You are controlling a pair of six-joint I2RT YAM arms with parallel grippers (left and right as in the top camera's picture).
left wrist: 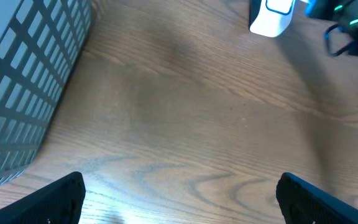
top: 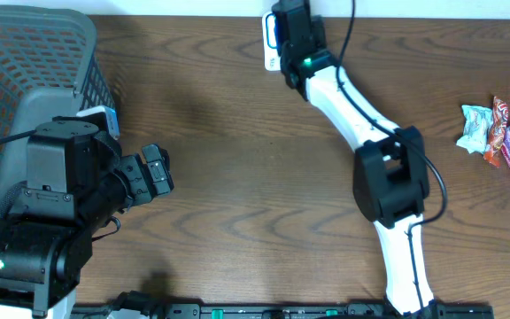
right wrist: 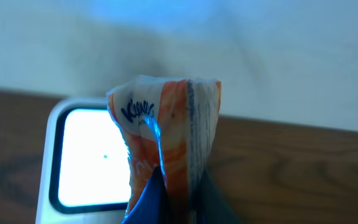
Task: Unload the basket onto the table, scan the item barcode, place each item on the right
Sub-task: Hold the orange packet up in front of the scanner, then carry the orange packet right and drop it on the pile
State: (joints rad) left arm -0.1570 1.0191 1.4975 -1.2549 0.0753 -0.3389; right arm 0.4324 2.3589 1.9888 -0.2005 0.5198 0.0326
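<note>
The brown wood-grain table (top: 237, 177) runs back to a pale wall (right wrist: 241, 50). At its far edge the right gripper (right wrist: 174, 198) pinches an orange-and-white tissue packet (right wrist: 166, 118) in front of the white scanner (right wrist: 86, 155), whose window glows. The left gripper (top: 156, 170) hangs over bare wood beside the grey basket (top: 25, 53), its 2 fingers spread.

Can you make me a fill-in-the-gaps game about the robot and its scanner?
1. The packet gripped by the right hand is white and ____.
2. The left hand is wide ____, with nothing in it.
3. The white scanner stands ____ the packet.
4. The grey basket sits beside the ____ arm.
Missing words: orange, open, behind, left.
</note>
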